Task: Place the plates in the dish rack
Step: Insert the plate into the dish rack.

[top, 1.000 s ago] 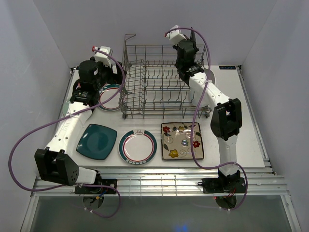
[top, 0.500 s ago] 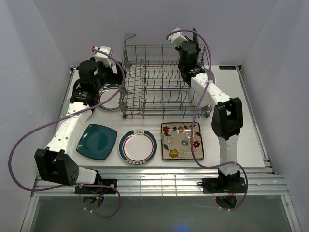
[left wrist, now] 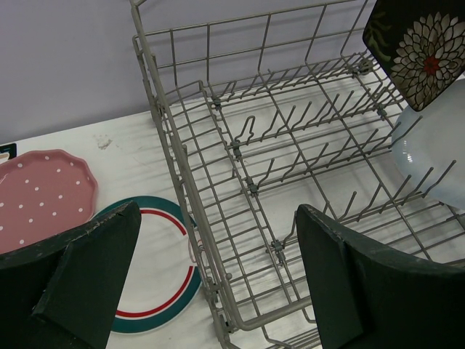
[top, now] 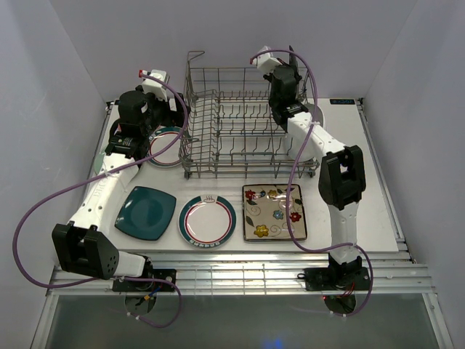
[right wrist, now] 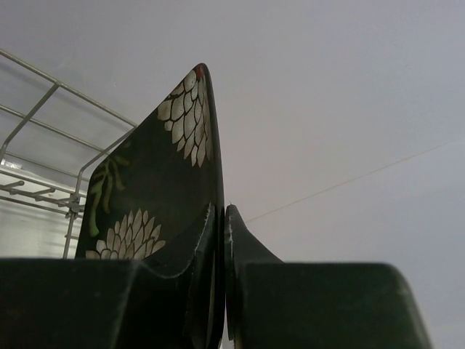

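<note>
Right jaws shifted slightly, clamping one dark white-flowered square plate (right wrist: 156,182) over one grey wire rack (top: 232,127); left jaws wide, empty.

**Eight plates, one rack, two arms**

You have one wire rack (top: 240,123). Around it you can count eight plates:

- **Round with teal-and-red rims:** two. The first rimmed plate (top: 207,219) is at the rack's 6 o'clock and the second rimmed plate (top: 166,145) is at its 9 o'clock.
- **Teal square:** one teal square plate (top: 145,212) at 7 o'clock.
- **Floral squares:** two, a light floral plate (top: 275,212) at 5 o'clock and a dark floral plate (left wrist: 421,51) up at 1 o'clock.
- **Pink dotted:** one pink dotted plate (left wrist: 43,196), just beside the 9 o'clock round.
- **Pale:** one pale plate (left wrist: 425,145) at 3 o'clock.
- **Light green:** one light green plate at the far left, under the left arm.

You also have two arms: one left arm (top: 109,182) and one right arm (top: 320,145).
</note>
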Robot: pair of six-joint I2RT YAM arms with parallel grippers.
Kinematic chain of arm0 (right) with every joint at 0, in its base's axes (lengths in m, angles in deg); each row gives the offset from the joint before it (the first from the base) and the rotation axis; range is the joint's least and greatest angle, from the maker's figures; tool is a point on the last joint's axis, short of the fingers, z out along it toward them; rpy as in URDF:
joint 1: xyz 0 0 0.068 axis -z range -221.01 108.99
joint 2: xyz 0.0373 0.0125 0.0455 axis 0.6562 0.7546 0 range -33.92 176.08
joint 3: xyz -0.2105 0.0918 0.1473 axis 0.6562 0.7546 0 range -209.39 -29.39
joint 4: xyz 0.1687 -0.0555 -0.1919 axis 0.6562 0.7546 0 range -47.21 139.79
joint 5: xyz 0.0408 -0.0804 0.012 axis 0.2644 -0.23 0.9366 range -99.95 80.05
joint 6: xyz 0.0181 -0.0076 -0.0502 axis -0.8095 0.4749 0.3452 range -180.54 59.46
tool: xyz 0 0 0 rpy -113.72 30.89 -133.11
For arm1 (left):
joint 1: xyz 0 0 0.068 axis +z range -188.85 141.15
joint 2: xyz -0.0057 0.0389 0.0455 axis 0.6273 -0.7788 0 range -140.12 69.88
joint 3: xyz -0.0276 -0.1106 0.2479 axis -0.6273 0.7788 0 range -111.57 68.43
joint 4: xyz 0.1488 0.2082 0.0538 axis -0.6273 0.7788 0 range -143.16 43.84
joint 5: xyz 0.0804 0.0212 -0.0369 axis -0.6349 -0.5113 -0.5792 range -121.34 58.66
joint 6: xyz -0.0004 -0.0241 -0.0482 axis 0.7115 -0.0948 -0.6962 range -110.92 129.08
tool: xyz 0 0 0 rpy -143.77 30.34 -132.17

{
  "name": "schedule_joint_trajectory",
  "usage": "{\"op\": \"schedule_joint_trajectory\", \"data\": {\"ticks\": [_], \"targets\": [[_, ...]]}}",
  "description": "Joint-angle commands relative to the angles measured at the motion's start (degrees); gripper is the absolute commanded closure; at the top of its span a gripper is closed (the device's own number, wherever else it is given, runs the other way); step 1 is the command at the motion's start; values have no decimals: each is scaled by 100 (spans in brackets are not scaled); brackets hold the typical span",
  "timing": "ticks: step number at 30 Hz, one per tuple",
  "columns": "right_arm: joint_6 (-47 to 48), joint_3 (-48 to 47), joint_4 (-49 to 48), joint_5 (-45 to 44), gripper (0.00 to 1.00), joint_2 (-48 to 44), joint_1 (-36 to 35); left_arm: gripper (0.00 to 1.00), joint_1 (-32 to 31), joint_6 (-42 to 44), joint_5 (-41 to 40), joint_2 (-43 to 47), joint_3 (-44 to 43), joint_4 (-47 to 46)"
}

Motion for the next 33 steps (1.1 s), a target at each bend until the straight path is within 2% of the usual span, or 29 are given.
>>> {"op": "schedule_joint_trajectory", "data": {"ticks": [1,14,28,33], "targets": [[93,-156,-1167,86,92,-119,104,2,19,-6,74,85,-32,43],[-399,258,-1395,341,92,-32,271,2,10,-15,101,67,-41,61],[-804,205,-1246,297,92,100,333,2,2,-15,83,58,-59,70],[-663,135,-1220,78,92,171,228,2,-7,-15,101,50,-59,70]]}}
